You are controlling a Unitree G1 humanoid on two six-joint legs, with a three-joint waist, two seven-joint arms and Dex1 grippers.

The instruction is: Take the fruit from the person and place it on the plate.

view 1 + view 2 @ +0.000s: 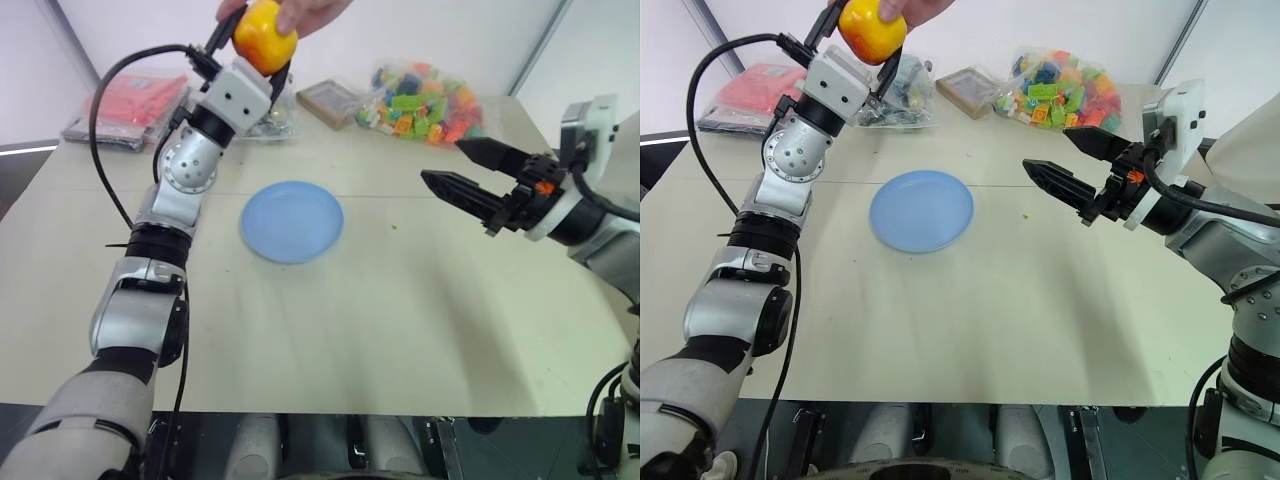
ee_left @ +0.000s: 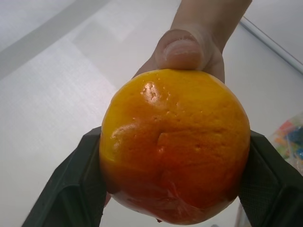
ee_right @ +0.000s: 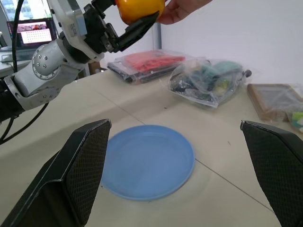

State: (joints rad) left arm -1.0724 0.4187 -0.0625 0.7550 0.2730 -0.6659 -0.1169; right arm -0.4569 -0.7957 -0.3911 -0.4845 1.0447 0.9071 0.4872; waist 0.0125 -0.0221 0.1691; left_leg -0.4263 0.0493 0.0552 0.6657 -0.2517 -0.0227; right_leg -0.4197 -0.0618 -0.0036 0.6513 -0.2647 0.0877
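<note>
Right claw point(image 1: 1062, 164): nearest the camera, held above the bench's right half, fingers spread wide, grasping nothing.
Left claw point(image 1: 252, 62): raised above the far left of the bench, clenched on the fruit point(image 1: 264, 37), one black finger on each side.
Fruit: between the claw's fingers, also touched from above by the person's hand point(image 1: 300, 12); round, no evident long axis, red blush toward the wrist.
Plate point(image 1: 292, 221): flat near the bench's middle, below the fruit.
Bench point(image 1: 400, 320): pale and plain, with bagged items along its far edge.
Room: white walls beyond.

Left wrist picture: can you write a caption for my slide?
The left gripper closes on the yellow-orange fruit while the person's hand holds it from behind.
</note>
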